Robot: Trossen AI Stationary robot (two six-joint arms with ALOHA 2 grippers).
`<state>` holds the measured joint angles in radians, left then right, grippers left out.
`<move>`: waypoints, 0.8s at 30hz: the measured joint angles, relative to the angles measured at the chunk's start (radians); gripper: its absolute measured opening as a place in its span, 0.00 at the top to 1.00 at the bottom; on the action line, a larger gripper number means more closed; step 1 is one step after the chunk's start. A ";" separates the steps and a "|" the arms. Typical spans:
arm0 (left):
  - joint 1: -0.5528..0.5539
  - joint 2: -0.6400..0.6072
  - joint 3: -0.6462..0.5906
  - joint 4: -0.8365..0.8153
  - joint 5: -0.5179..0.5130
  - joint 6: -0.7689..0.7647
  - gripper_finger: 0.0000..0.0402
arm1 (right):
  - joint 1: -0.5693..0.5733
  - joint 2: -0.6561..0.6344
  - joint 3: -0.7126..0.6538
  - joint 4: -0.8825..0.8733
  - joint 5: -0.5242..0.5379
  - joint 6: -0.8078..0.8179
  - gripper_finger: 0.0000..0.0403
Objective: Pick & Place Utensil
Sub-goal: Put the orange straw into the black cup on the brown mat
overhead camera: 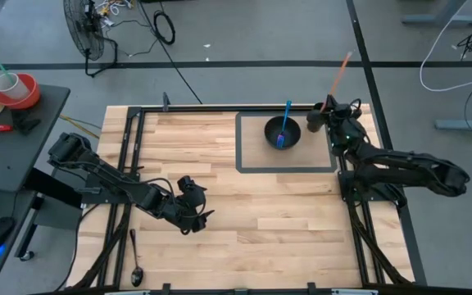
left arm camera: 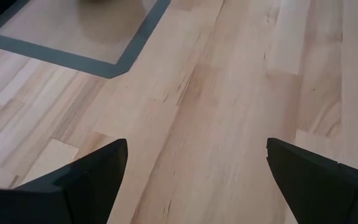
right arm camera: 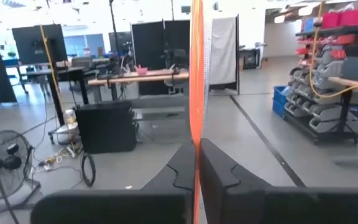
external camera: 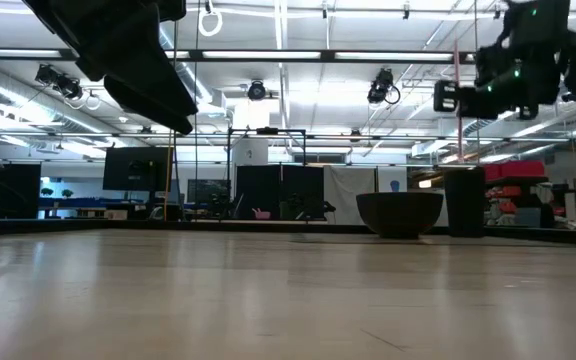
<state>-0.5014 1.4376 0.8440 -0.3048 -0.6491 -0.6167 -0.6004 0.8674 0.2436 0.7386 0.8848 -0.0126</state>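
Utensil first: a thin orange stick, held partway along by the right gripper at the table's far right corner, just beside the bowl; its long axis runs up and away from the jaws, leaning outward past the table edge in the high view, and standing nearly straight up between the fingers in the right wrist view, utensil rising out of the right gripper; the jaws are clamped together on it, with only the stick between them; it looks slim, straight and plain orange, and its working end I cannot make out. The bowl sits inside the dark-outlined mat and already holds a blue utensil leaning on its rim; judged from this, the orange one is lifted and the placing is not yet done, and the bowl lies just to the left of the jaws, so the right arm is plainly the nearer. The left gripper hangs over bare wood near the table's middle, well apart from the bowl, fingers spread wide and holding nothing; a dark spoon lies at the near left edge of the table, closer to that arm.
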 joint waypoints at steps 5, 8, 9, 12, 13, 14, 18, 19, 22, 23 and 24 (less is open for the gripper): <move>0.000 0.000 0.000 0.001 -0.010 0.000 0.04 | -0.079 0.040 -0.038 0.080 -0.117 -0.006 0.97; 0.001 0.000 0.000 0.001 -0.012 0.000 0.04 | -0.098 0.060 -0.038 0.129 -0.165 -0.039 0.97; 0.001 0.000 0.000 0.001 -0.013 0.000 0.04 | -0.102 0.066 -0.038 0.136 -0.178 -0.046 0.97; 0.001 0.000 0.000 0.001 -0.027 -0.001 0.04 | -0.106 0.093 -0.038 0.124 -0.193 -0.048 0.97; 0.001 0.000 0.000 0.003 -0.031 -0.002 0.04 | -0.106 0.105 -0.038 0.119 -0.187 -0.048 0.97; 0.001 0.000 0.000 0.004 -0.032 -0.005 0.04 | -0.106 0.116 -0.041 0.123 -0.187 -0.049 0.97; 0.001 0.000 0.000 0.006 -0.032 -0.007 0.04 | -0.107 0.163 -0.067 0.198 -0.148 -0.049 0.97; 0.001 0.000 0.000 0.006 -0.032 -0.007 0.04 | -0.107 0.171 -0.071 0.208 -0.135 -0.048 0.97; 0.001 0.000 0.000 0.006 -0.032 -0.008 0.04 | -0.107 0.184 -0.076 0.192 -0.119 -0.023 0.97; 0.001 0.000 0.000 0.006 -0.032 -0.008 0.04 | -0.107 0.188 -0.076 0.186 -0.118 -0.022 0.97; 0.001 0.000 0.000 0.006 -0.032 -0.008 0.04 | -0.107 0.193 -0.076 0.184 -0.117 -0.022 0.97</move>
<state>-0.5003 1.4376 0.8440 -0.2993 -0.6807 -0.6250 -0.7074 1.0604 0.1673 0.9229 0.7677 -0.0345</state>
